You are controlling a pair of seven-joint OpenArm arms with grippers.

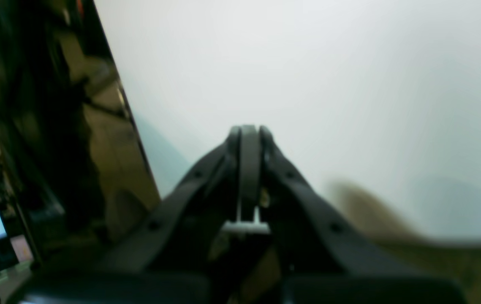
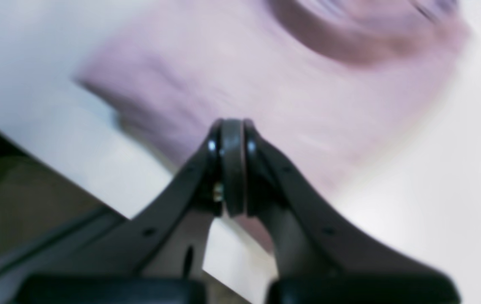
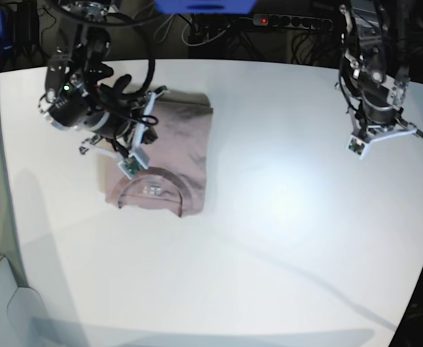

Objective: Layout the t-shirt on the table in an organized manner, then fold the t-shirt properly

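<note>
A folded mauve shirt (image 3: 169, 155) lies on the white surface (image 3: 269, 217), collar toward the camera. The right pincer (image 2: 232, 169), pressed together and empty, hovers over it. The left pincer (image 1: 248, 169), also pressed together and empty, hangs well apart over bare surface.

Dark clutter, cables (image 3: 197, 29) and power strip (image 3: 291, 22) behind; brownish floor (image 1: 113, 169).
</note>
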